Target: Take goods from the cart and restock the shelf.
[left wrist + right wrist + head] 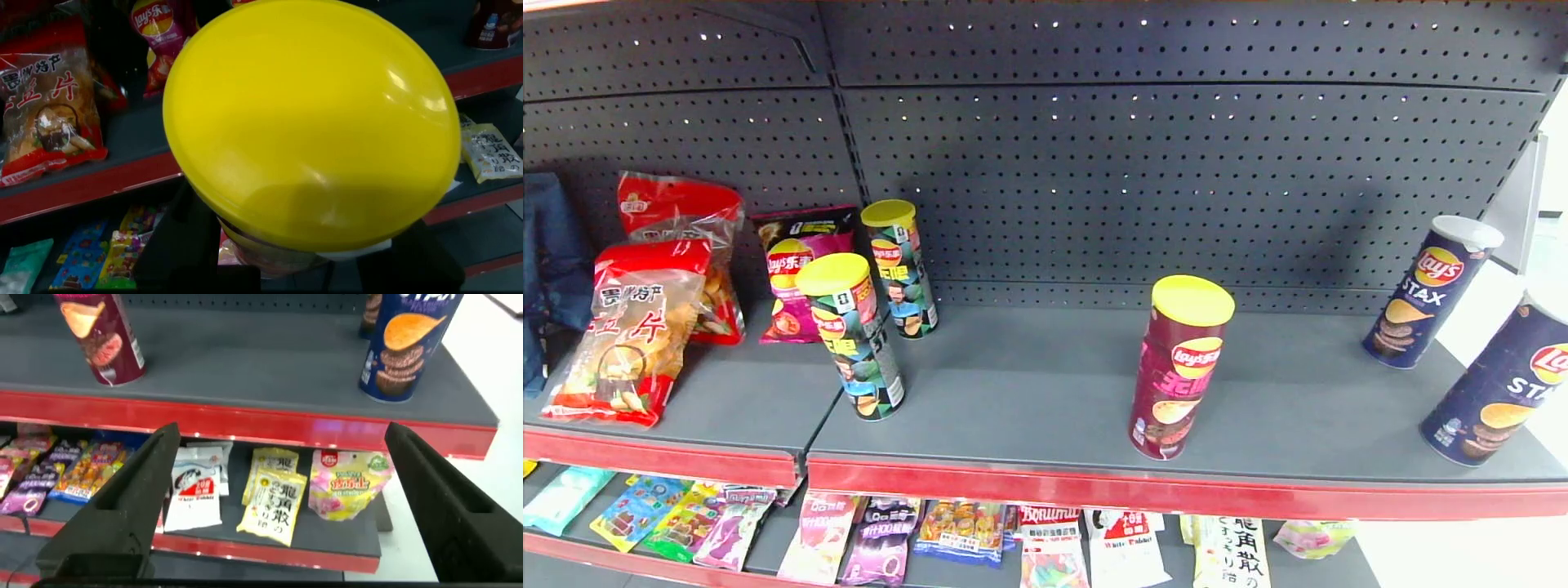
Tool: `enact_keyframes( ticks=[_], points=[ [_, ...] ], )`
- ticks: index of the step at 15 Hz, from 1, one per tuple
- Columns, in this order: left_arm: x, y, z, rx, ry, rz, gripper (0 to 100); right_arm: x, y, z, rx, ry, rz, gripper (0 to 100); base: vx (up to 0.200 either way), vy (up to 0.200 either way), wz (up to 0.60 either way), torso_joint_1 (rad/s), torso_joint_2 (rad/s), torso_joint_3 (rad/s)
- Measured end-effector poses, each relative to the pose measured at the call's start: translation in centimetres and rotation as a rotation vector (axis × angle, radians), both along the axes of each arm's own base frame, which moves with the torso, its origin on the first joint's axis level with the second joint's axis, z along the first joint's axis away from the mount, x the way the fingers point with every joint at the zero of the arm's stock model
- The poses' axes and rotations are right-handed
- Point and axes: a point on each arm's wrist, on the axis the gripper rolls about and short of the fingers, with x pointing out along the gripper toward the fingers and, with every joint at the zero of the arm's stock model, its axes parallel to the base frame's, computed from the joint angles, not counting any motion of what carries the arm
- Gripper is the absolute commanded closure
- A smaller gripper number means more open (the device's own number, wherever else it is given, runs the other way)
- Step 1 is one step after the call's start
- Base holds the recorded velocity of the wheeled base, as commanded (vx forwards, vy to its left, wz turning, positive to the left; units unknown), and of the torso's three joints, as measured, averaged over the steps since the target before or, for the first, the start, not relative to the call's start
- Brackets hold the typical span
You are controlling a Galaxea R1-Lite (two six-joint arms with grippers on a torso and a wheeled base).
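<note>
A chip can with a yellow lid point(310, 122) sits in my left gripper point(302, 257), which is shut on its body, one dark finger on each side. It is held in front of the shelf's red front edge point(90, 184). My right gripper point(282, 433) is open and holds nothing, facing the red edge point(245, 416) below a maroon can point(102, 335) and a dark blue can point(404, 343). On the grey shelf point(1029, 392) stand the maroon can point(1180, 367), two patterned yellow-lidded cans point(854, 347) point(900, 268) and two dark blue cans point(1429, 290) point(1494, 384).
Red snack bags point(629, 335) and a pink chip bag point(796, 269) fill the shelf's left end. Several small packets point(964, 531) lie on the lower shelf. Bare shelf room lies between the patterned cans and the maroon can, and between the maroon and blue cans.
</note>
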Motion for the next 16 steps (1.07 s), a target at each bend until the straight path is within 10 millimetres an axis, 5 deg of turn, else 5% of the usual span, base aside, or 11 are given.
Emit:
enact_keyframes(
  ticks=[16],
  points=[
    [-0.11,-0.09,-0.05,-0.035,0.003,-0.042,100,-0.19,-0.05,-0.07,0.017,-0.025,-0.026,0,0.0,0.0,0.0,0.0,0.0,0.0]
  ],
)
